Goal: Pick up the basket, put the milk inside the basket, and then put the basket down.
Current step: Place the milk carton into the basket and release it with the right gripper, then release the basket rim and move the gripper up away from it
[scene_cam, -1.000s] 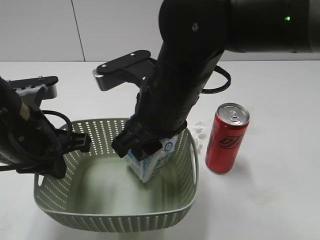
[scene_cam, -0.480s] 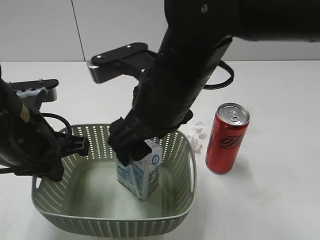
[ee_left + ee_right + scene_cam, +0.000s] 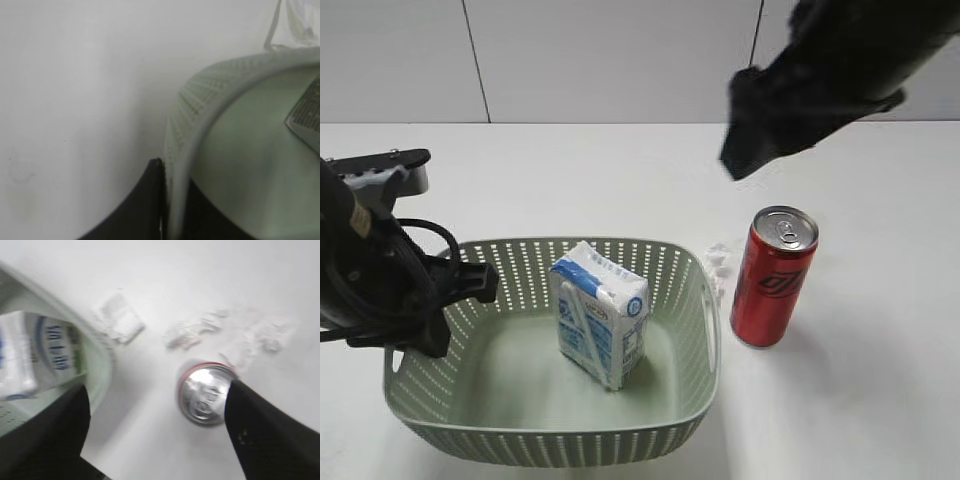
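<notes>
The sage-green basket (image 3: 682,408) sits at front left. The white and blue milk carton (image 3: 601,313) stands inside it, tilted; it also shows in the right wrist view (image 3: 35,357). My left gripper (image 3: 412,335) is shut on the basket's left rim; in the left wrist view (image 3: 176,172) its black fingers clamp the basket wall (image 3: 200,100). My right gripper (image 3: 760,130) is open and empty, raised high above the table at upper right; in the right wrist view (image 3: 157,395) the can's top shows between its fingers.
A tall red can (image 3: 773,277) stands right of the basket, seen from above in the right wrist view (image 3: 205,392). Crumpled white scraps (image 3: 718,262) lie between the basket and the can. White wall panels stand behind the table.
My right gripper let go of the milk, which now stands in the basket, and rose up and to the right. The left gripper kept its hold on the basket.
</notes>
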`<action>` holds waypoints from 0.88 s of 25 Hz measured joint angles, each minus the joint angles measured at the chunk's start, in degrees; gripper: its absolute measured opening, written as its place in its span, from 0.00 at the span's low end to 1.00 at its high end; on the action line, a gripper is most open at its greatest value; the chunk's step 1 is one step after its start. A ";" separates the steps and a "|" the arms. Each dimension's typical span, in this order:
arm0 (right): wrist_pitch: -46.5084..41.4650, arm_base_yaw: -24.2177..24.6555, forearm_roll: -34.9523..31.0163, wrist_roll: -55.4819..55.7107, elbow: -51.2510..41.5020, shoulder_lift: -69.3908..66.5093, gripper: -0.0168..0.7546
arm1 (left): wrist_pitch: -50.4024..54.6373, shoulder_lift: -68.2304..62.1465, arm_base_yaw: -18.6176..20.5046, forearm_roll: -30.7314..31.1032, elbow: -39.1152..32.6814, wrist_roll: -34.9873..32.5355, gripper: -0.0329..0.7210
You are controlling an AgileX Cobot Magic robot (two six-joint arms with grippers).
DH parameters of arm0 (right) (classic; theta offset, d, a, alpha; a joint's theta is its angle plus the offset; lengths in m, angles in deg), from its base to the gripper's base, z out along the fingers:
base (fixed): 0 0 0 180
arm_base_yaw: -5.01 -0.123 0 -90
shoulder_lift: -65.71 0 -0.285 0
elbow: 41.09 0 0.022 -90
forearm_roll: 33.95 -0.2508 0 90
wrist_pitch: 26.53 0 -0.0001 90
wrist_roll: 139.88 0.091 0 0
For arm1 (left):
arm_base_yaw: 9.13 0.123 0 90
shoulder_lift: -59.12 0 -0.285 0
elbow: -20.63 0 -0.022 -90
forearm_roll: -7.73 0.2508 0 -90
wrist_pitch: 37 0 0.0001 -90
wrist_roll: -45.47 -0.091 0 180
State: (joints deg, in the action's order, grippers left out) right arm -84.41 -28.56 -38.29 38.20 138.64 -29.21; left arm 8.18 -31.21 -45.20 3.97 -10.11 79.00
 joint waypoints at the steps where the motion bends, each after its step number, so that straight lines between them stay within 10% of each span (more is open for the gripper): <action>1: -0.77 4.07 0.16 -0.62 0.07 0.39 0.87 | 0.00 0.12 0.00 0.00 0.00 0.00 0.05; 10: -5.50 28.79 0.95 -6.35 0.02 0.51 0.84 | 0.16 0.22 0.00 -0.04 0.00 0.00 0.05; 22: -10.03 31.47 0.45 -6.77 -5.68 6.56 0.79 | 1.14 0.24 5.68 1.74 0.00 -0.66 0.05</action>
State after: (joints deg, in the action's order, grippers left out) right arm -94.44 2.91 -37.84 31.43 132.96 -22.65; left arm 9.32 -30.96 -39.52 5.72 -10.11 78.34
